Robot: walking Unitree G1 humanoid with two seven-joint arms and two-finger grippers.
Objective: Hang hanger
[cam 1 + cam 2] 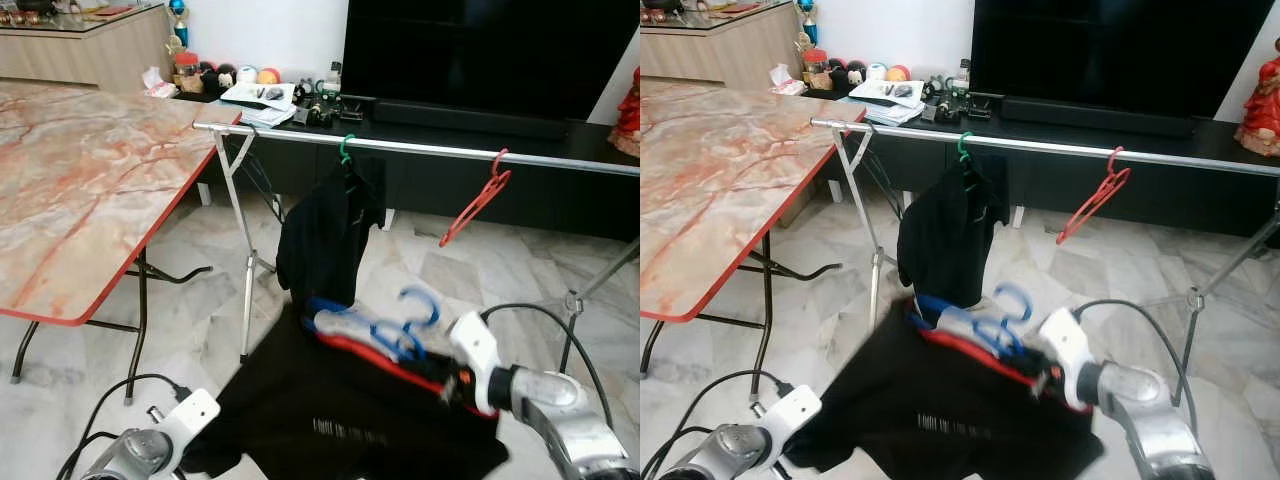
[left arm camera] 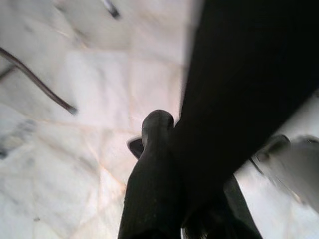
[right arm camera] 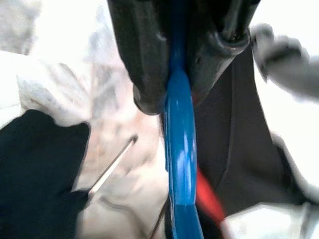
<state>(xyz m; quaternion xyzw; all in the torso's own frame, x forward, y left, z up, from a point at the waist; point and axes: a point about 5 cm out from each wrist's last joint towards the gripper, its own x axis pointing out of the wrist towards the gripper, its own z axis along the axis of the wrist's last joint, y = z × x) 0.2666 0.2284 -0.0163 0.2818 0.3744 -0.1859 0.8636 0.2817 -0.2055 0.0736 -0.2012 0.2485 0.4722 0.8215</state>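
Right gripper (image 3: 174,74) around blue hanger (image 3: 180,149).

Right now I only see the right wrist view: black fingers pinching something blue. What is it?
Observer: A blue hanger, held by the right gripper along with a black shirt.
Operator: Where would it hang?
Observer: On a silver rail ahead, in front of a dark TV bench.
Operator: Anything on it already?
Observer: A black garment on a green hanger, and an empty red hanger further right.
Operator: And the other arm?
Observer: The left gripper is low, its fingers against the black shirt's edge.
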